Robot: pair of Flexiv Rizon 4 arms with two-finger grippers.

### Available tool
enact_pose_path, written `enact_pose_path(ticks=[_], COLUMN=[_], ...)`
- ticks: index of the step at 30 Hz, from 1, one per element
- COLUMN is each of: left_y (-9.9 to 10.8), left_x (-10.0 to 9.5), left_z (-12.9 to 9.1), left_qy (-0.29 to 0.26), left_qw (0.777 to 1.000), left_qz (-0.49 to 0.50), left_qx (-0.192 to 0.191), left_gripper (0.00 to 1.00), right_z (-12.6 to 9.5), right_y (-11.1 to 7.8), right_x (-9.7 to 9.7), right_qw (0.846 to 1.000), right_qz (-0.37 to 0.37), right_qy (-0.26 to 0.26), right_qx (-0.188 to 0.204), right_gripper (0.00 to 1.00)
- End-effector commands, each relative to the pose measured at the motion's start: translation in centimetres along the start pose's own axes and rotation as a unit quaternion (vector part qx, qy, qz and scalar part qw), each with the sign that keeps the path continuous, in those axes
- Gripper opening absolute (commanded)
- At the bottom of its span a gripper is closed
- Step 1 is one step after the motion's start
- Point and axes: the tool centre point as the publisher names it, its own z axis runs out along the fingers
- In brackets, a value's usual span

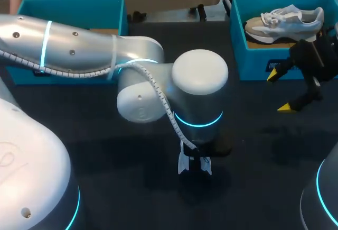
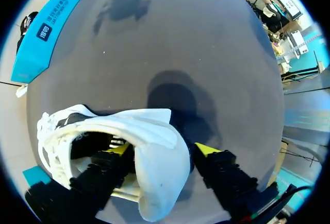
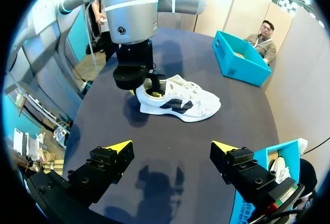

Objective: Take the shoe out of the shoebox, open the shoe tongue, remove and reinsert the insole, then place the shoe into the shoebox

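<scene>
Left pincer (image 2: 162, 150) is clenched on the heel of a white sneaker (image 3: 178, 100): one yellow-tipped finger (image 2: 119, 149) sits inside the shoe's opening and the other presses on the outside of the heel. The sneaker, white with dark side panels, stands upright on its sole on the dark tabletop (image 1: 248, 135), near the middle, outside both boxes. From above it is almost wholly hidden under the left arm (image 1: 79, 50), which comes in from the left and bends down over it.

Right pincer (image 1: 281, 91) hangs released at the right side of the tabletop, its fingers spread wide with nothing between them, well apart from the sneaker and pointed toward it. Just beyond it, at the far right, stands a teal shoebox (image 1: 253, 55), open, with a second pale sneaker (image 1: 288, 21) lying inside. Another open teal box (image 1: 74, 10) stands at the far left, partly behind the left arm.
</scene>
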Motion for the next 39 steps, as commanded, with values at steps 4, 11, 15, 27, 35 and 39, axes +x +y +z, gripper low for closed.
enact_pose_path(ticks=[4, 11, 15, 27, 35, 39], left_y=[0.4, 0.5, 0.9, 2.2, 3.4, 4.2], left_x=[0.0, 0.2, 0.3, 0.2, -0.5, -0.9], left_z=[0.2, 0.4, 0.0, -6.6, -13.3, -16.3], left_qy=[0.014, 0.036, 0.048, 0.056, 0.080, 0.085], left_qw=[1.000, 0.999, 0.999, 0.998, 0.997, 0.996], left_qz=[0.002, 0.007, 0.009, 0.006, -0.010, -0.010], left_qx=[-0.001, -0.010, -0.017, -0.038, -0.021, -0.011], left_gripper=[0.00, 0.00, 0.00, 0.00, 0.00, 0.00], right_z=[0.1, 0.1, 0.1, 0.1, 0.1, 0.1], right_y=[0.0, 0.0, 0.0, 0.0, 0.0, 0.0], right_x=[0.0, 0.0, 0.0, 0.0, 0.0, 0.0], right_qw=[1.000, 1.000, 1.000, 1.000, 1.000, 1.000], right_qz=[0.001, 0.001, 0.001, 0.001, 0.001, 0.001], right_qy=[0.000, 0.000, 0.000, 0.000, 0.000, 0.000], right_qx=[0.001, 0.001, 0.001, 0.001, 0.001, 0.001], right_gripper=[1.00, 1.00, 1.00, 1.00, 1.00, 1.00])
